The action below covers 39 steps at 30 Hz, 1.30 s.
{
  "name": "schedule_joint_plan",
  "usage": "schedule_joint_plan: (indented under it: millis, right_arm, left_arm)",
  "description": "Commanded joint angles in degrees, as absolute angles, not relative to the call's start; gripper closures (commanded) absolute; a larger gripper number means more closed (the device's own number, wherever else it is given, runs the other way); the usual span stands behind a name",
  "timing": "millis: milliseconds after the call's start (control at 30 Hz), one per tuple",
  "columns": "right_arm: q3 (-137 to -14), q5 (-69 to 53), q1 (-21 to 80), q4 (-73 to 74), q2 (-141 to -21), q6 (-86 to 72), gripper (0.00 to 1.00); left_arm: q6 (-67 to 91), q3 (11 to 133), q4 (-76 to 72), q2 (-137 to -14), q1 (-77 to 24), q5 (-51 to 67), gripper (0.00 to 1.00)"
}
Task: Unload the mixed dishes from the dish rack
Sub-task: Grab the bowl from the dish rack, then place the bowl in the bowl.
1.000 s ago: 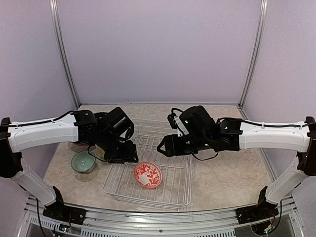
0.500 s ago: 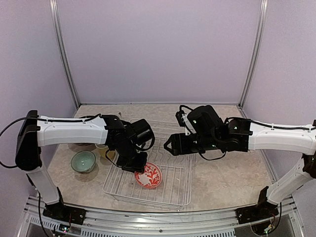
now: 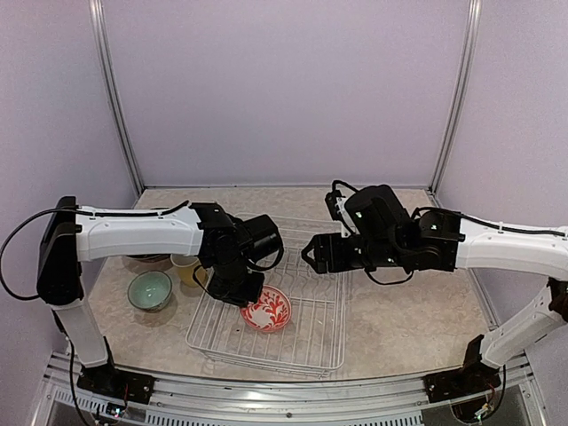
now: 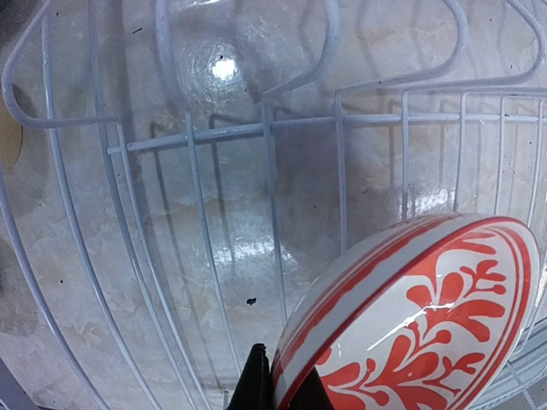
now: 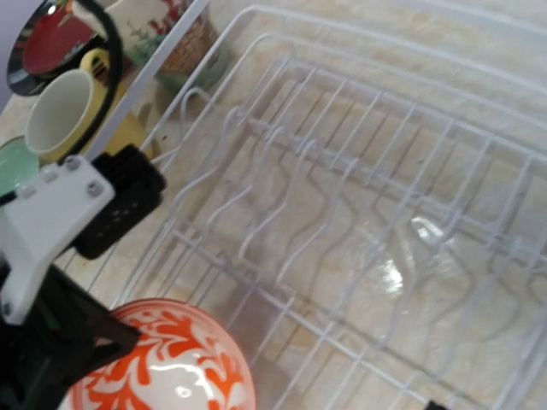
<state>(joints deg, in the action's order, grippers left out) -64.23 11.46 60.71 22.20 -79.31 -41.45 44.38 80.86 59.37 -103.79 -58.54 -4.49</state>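
Left arm has come down over the rack. Left gripper now at the left rim of the red bowl; fingers straddle the rim and look clamped on it. Bowl sits tipped on the near-centre wires, as a second ago. Reads as a grasp made, lift about to start. Right gripper has edged right and hovers over the far rack; jaws part open. Yellow cup already out, left of the rack.

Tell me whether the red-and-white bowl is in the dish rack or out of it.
In: the red-and-white bowl lies tipped on the dish rack wires, the left gripper straddling its rim.
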Motion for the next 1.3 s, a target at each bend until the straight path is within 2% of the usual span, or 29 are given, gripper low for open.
schedule_joint_plan:
  millis: [0,267,467,633,767,1033,1133,1267]
  right_arm:
    - [-66.7,17.2,60.1,25.2,-76.8,-39.8,0.26]
    - [-66.2,22.5,60.1,25.3,-72.5,-39.2,0.19]
    - [-63.9,23.5,59.8,24.2,-70.1,-40.3,0.12]
    - [-63.6,23.6,59.5,23.9,-69.5,-40.4,0.03]
    - [-63.7,23.1,59.3,23.4,-69.9,-40.0,0.00]
    - [-64.5,22.5,59.1,23.6,-71.1,-39.7,0.00]
    - [-64.4,22.5,59.0,23.6,-71.2,-39.7,0.00]
    - [-64.3,22.3,58.9,23.4,-71.5,-39.9,0.00]
  left_arm:
    - [43.8,83.1,60.1,-101.4,-57.7,-4.7,1.00]
    - [43.3,78.9,55.8,-87.8,-52.7,-3.3,1.00]
    - [42.6,70.5,49.7,-70.2,-43.0,-1.2,1.00]
    - [42.3,67.0,51.6,-60.0,-31.6,-0.8,1.00]
    - [44.1,63.7,54.9,-56.1,-21.6,-0.4,1.00]
    - [50.0,51.7,53.4,-50.5,-2.2,9.6,1.00]
    - [51.6,47.9,51.9,-50.9,1.6,12.9,1.00]
    - [55.0,44.8,51.3,-53.1,1.8,13.2,1.00]
